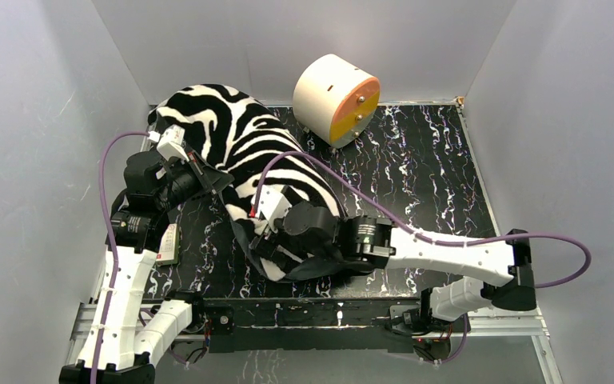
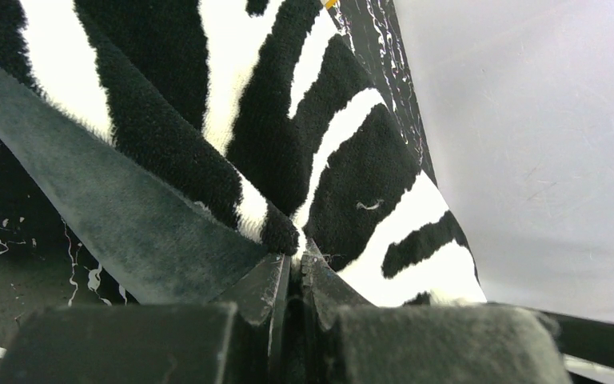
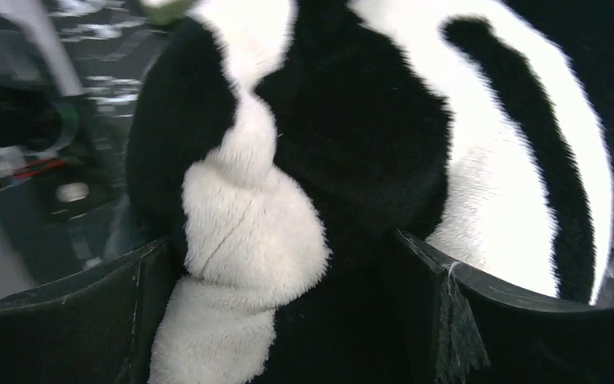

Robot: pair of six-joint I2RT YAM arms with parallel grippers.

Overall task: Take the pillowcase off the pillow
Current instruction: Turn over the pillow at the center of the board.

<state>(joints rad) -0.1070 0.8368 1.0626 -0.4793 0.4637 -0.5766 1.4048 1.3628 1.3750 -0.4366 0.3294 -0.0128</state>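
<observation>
The zebra-striped pillowcase (image 1: 240,136) lies in a long hump from the back left of the table to the front middle. The white pillow is hidden inside it. My left gripper (image 1: 210,179) is at the hump's left side. In the left wrist view it (image 2: 296,260) is shut on the pillowcase's edge, where the stripes (image 2: 344,160) meet the plain dark grey face (image 2: 128,224). My right gripper (image 1: 264,240) is at the near end of the hump. In the right wrist view it (image 3: 280,264) is open around a thick bunched fold of striped plush (image 3: 368,120).
A cream-and-orange cylinder (image 1: 336,98) stands at the back, just right of the pillowcase. The tabletop (image 1: 424,168) is black with white marbling and is boxed in by white walls on three sides. Purple cables loop over both arms.
</observation>
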